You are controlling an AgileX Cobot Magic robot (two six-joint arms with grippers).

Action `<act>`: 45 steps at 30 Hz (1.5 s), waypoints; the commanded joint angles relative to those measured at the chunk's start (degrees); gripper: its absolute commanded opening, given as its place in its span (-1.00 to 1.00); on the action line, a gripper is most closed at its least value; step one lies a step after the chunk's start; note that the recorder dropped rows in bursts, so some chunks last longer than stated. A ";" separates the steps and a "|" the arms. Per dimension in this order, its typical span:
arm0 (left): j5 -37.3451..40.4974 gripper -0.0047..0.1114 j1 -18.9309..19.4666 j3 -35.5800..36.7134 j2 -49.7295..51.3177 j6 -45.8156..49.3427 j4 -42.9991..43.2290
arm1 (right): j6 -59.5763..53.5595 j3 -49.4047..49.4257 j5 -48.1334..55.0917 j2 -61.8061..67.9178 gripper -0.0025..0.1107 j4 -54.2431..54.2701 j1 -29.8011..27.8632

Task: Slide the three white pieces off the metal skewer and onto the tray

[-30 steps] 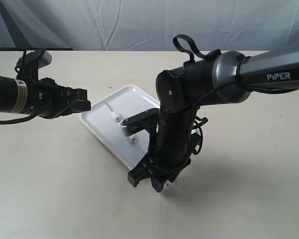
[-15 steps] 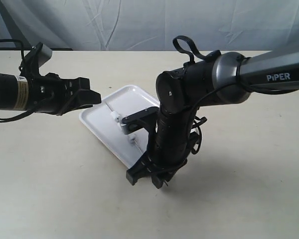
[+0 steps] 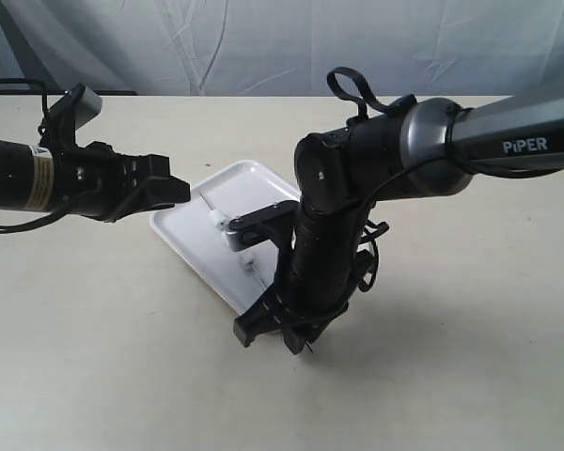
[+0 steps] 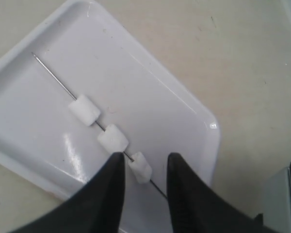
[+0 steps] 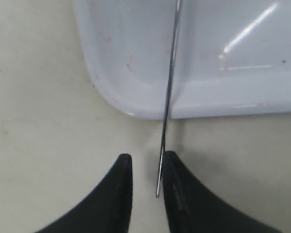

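Both unclenched: right gripper [image 5: 146, 167] straddling the metal skewer [image 5: 169, 82], left gripper [image 4: 145, 158] in the air short of the white pieces [image 4: 140, 168]; pinch crooked and you could skid it.

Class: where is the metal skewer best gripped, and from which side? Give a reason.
Grip the metal skewer at its bare end, which juts past the tray rim, coming from above and pinching across it. That end carries no white pieces and overhangs the table, so jaws should fit round it.
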 commanded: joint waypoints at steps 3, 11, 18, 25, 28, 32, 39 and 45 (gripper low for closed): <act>-0.25 -0.40 0.10 0.25 0.15 0.17 0.13 | 0.04 0.24 -0.50 1.79 -0.45 1.52 0.05; -0.25 -0.40 0.10 0.25 0.15 0.17 0.13 | 0.04 0.24 -0.75 3.23 -0.56 2.17 0.05; -0.12 -0.40 0.10 0.25 0.15 0.17 0.13 | 0.13 0.24 -1.01 3.23 -0.97 1.96 0.05; -0.06 -0.40 0.10 0.25 0.15 0.17 2.60 | 0.52 0.24 -0.87 1.91 -0.97 1.96 0.05; -1.11 -0.40 0.51 0.25 0.15 -0.93 2.73 | 1.30 0.24 0.08 -0.23 -0.97 1.11 0.05; -4.33 -0.36 2.02 0.25 0.15 -4.05 2.49 | 3.42 0.24 3.60 -3.49 -0.97 -2.86 0.05; -10.70 0.19 4.53 0.25 0.15 -12.15 0.98 | 5.40 4.40 4.72 -10.47 -0.97 -4.62 0.05; -14.70 0.23 4.53 0.40 0.51 -12.52 -4.43 | 5.70 10.94 0.95 -17.86 -0.97 -4.09 0.05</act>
